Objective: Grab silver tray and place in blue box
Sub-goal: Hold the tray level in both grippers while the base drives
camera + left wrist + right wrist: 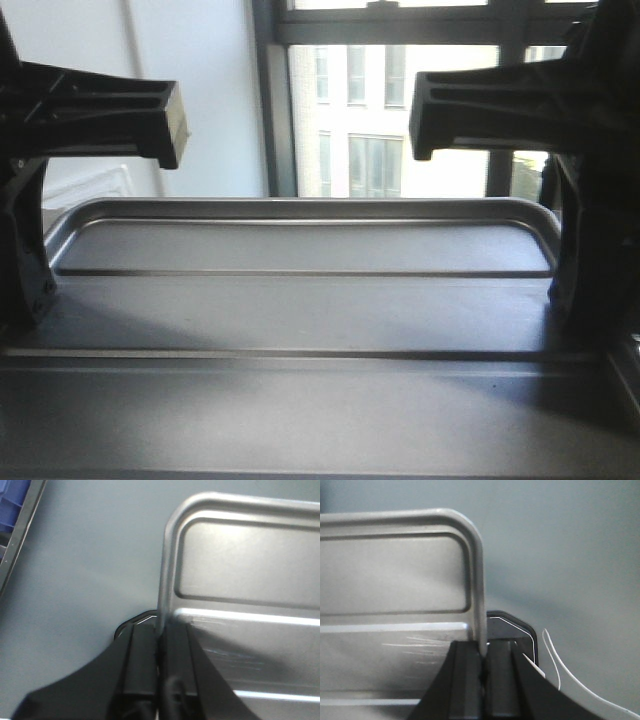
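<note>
The silver tray (300, 250) fills the lower front view, held level between my two grippers, its ribs running left to right. My left gripper (160, 635) is shut on the tray's left rim (167, 570), one finger on each side of the edge. My right gripper (483, 652) is shut the same way on the right rim (479, 580). In the front view the left gripper (35, 290) and right gripper (580, 290) stand at the tray's two ends. A corner of the blue box (11, 500) shows at the top left of the left wrist view.
A grey surface (90, 565) lies below the tray in both wrist views. A dark rail (22, 535) runs between that surface and the blue box. A thin white cable (555, 665) loops beside the right gripper. A window (380, 120) stands behind.
</note>
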Controlling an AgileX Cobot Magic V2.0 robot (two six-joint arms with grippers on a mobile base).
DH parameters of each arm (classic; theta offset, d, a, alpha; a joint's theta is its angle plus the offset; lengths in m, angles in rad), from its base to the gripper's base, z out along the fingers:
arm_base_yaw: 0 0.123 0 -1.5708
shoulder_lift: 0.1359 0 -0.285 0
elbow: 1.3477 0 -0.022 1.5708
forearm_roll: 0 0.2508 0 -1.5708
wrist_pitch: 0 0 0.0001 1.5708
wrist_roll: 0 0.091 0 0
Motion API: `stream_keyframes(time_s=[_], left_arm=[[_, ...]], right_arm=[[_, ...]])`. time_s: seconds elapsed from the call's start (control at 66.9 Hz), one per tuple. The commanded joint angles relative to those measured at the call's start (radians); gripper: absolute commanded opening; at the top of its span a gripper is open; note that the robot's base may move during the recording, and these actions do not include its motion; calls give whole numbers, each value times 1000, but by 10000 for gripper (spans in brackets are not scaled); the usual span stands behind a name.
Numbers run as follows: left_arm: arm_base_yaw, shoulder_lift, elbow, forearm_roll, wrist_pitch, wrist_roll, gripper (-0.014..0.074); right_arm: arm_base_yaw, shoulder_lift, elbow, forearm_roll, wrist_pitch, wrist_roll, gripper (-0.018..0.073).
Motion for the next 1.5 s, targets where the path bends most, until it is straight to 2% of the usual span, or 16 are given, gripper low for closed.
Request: stream_keyframes(time_s=[0.0,1.481], left_arm=[[-8,-25,-32,8,-33,-3,-100],[-8,-25,-32,8,-33,-3,-100]], right_arm=[[1,-31,-27,-27,-54,2,57],[1,-31,-27,-27,-54,2,57]])
